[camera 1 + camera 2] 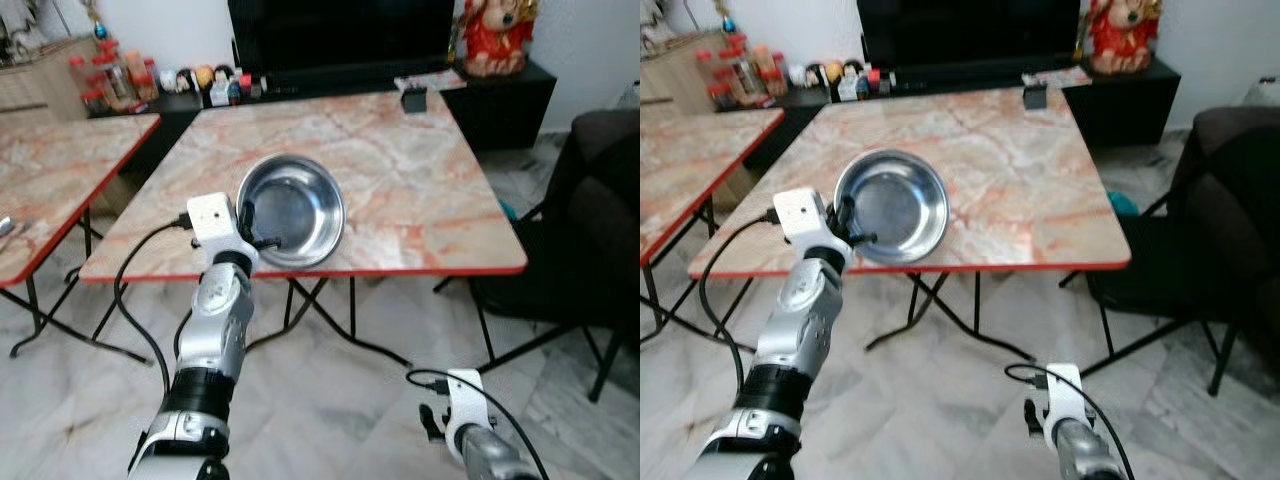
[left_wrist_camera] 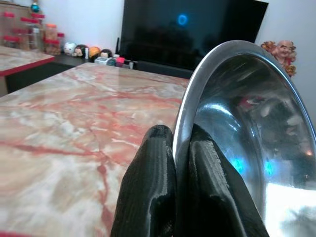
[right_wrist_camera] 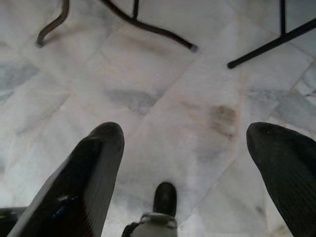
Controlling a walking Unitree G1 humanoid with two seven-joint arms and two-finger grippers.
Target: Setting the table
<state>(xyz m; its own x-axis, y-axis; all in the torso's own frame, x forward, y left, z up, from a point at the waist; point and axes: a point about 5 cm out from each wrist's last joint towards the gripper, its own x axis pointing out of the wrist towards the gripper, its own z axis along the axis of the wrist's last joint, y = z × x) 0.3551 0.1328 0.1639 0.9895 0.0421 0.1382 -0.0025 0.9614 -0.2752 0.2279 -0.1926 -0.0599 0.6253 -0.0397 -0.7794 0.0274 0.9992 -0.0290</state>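
Steel, shiny and round, the bowl (image 1: 292, 210) is held up above the near edge of the marble-patterned table (image 1: 420, 180), toward its left half. The left gripper (image 1: 252, 228) is clamped on the bowl's near-left rim; in the left wrist view one black finger (image 2: 148, 192) lies outside the rim and the other inside, pressed together with the thin metal wall between them. The silver left arm rises from below the table edge, and a black cable (image 1: 135, 300) loops off its wrist beside it.

Most of the tabletop beyond the bowl is bare stone pattern. At its far edge stands a small dark box (image 1: 414, 99), with a flat printed item (image 1: 430, 79) just beyond it. Behind the table runs a low black cabinet (image 1: 510, 95) carrying a large dark television (image 1: 340, 35), a red and gold figurine (image 1: 497, 35) to the right, and a row of small ornaments and bottles (image 1: 215, 82) to the left. A second marble-patterned table (image 1: 50, 170) stands to the left, apart from the first, with red-capped jars (image 1: 110, 80) on a shelf behind it. A dark chair (image 1: 590, 210) is on the right, close to the table's near-right corner.

The right gripper (image 3: 185, 163) hangs low over the pale marble floor (image 3: 163, 98), its fingers wide apart and holding nothing, with black table legs (image 3: 148, 27) farther off.
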